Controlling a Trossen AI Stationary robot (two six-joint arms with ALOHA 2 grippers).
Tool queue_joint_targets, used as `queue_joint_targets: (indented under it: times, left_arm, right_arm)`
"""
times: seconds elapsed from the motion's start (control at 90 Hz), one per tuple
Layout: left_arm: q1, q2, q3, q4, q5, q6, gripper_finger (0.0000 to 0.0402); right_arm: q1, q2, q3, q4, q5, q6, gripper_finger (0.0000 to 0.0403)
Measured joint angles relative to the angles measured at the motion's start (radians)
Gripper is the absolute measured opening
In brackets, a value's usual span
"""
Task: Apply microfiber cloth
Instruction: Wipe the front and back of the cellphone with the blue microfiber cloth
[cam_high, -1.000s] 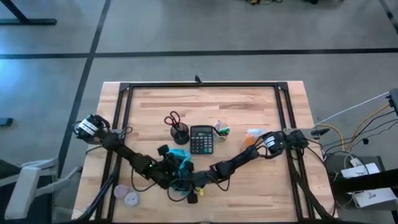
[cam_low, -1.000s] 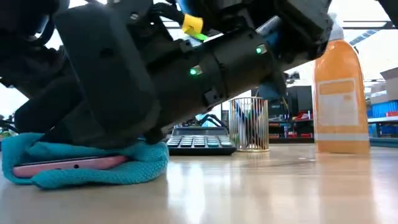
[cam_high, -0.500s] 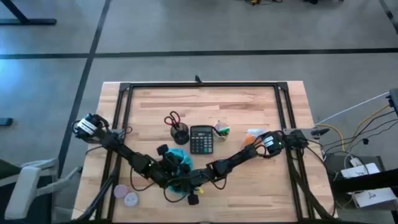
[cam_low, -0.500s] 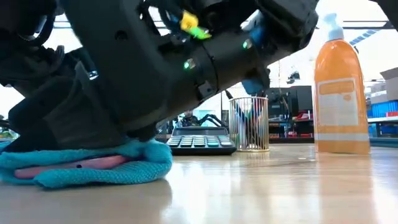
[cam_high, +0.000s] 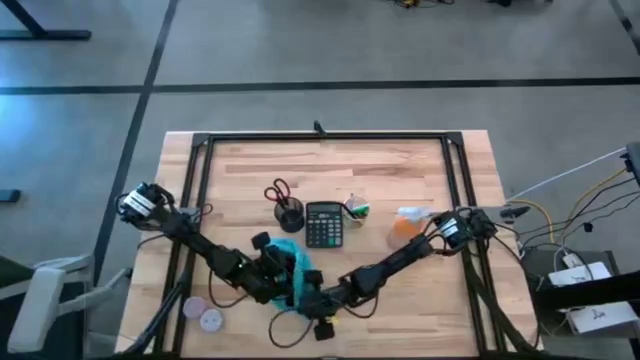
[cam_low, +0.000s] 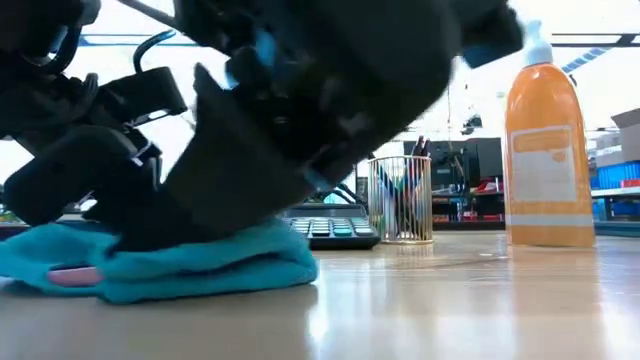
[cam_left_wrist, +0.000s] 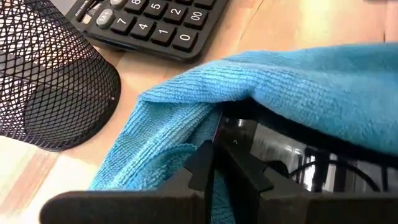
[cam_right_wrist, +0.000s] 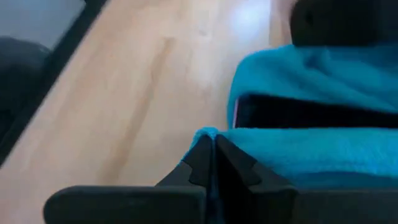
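Note:
The turquoise microfiber cloth (cam_high: 290, 252) (cam_low: 200, 265) lies bunched over a phone with a pink edge (cam_low: 74, 276) and a glossy black screen (cam_left_wrist: 286, 152) (cam_right_wrist: 292, 113), near the table's front, left of centre. My left gripper (cam_high: 277, 272) (cam_left_wrist: 214, 152) is shut, its tips at the cloth's fold over the phone. My right gripper (cam_high: 305, 294) (cam_right_wrist: 211, 146) is shut at the cloth's near edge. My left gripper rests its shut fingertips (cam_left_wrist: 202, 163) against the cloth's folded edge (cam_left_wrist: 186, 134) where it drapes over the phone. It comes slanting down from the table's left. Whether cloth is caught between the fingers I cannot tell. My right gripper has the cloth's near edge (cam_right_wrist: 204, 133) at the free ends of its shut fingers, coming low from the table's right. One layer or several, I cannot tell. The cloth lies slack on the phone and the table.
Just beyond the cloth are a black calculator (cam_high: 323, 223) (cam_left_wrist: 155, 25) and a black mesh pen cup (cam_high: 289, 214) (cam_low: 400, 198) with red scissors. An orange spray bottle (cam_high: 405, 222) (cam_low: 545, 150) stands to the right. Two round lids (cam_high: 205, 315) lie at the near left.
My right gripper has moved toward the table's near edge, staying shut and drawing the cloth with it. The cloth has spread toward the near and right sides and now covers most of the phone's pink edge. The left gripper has kept its place.

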Motion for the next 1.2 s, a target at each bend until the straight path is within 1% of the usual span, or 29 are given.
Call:
queue_joint_targets:
  times: [0.033, 0.3, 0.367, 0.422, 0.522, 0.667, 0.8, 0.989, 1.056, 1.122, 1.2]
  left_arm:
    - [0.0, -0.001, 0.0, 0.0, 0.001, 0.0, 0.002]
    - [-0.008, -0.003, -0.003, -0.006, 0.002, -0.001, 0.002]
    - [-0.013, -0.003, -0.005, -0.012, 0.015, -0.003, 0.002]
    - [-0.015, -0.003, -0.004, -0.01, 0.0, -0.002, 0.002]
    - [-0.014, -0.004, -0.006, -0.006, 0.011, -0.008, 0.002]
    - [-0.014, -0.004, -0.008, 0.0, 0.005, -0.025, 0.002]
    - [-0.014, -0.004, -0.008, 0.001, 0.004, -0.03, 0.002]
    - [-0.014, -0.004, -0.011, 0.008, 0.001, -0.03, 0.002]
    - [-0.014, -0.004, -0.012, 0.01, -0.002, -0.031, 0.002]
    - [-0.014, -0.005, -0.012, 0.019, -0.007, -0.031, 0.002]
    - [-0.014, -0.005, -0.012, 0.037, -0.014, -0.034, 0.002]
  right_arm:
    - [0.007, -0.005, -0.003, -0.018, 0.008, 0.008, 0.0]
    - [0.051, -0.073, -0.015, -0.169, 0.169, 0.049, 0.0]
    - [0.053, -0.097, -0.017, -0.164, 0.186, 0.047, 0.0]
    - [0.053, -0.109, -0.018, -0.154, 0.196, 0.04, 0.0]
    - [0.046, -0.109, -0.02, -0.103, 0.201, 0.001, 0.0]
    - [0.012, -0.073, -0.026, -0.009, 0.144, -0.026, 0.0]
    - [-0.015, -0.021, -0.028, 0.048, 0.011, -0.021, 0.0]
    - [-0.02, -0.023, -0.027, 0.056, -0.166, -0.007, 0.0]
    - [-0.018, -0.029, -0.027, 0.064, -0.166, -0.02, 0.0]
    - [-0.018, -0.03, -0.027, 0.115, -0.137, -0.041, 0.0]
    - [-0.029, -0.029, -0.027, 0.172, -0.133, -0.06, 0.0]
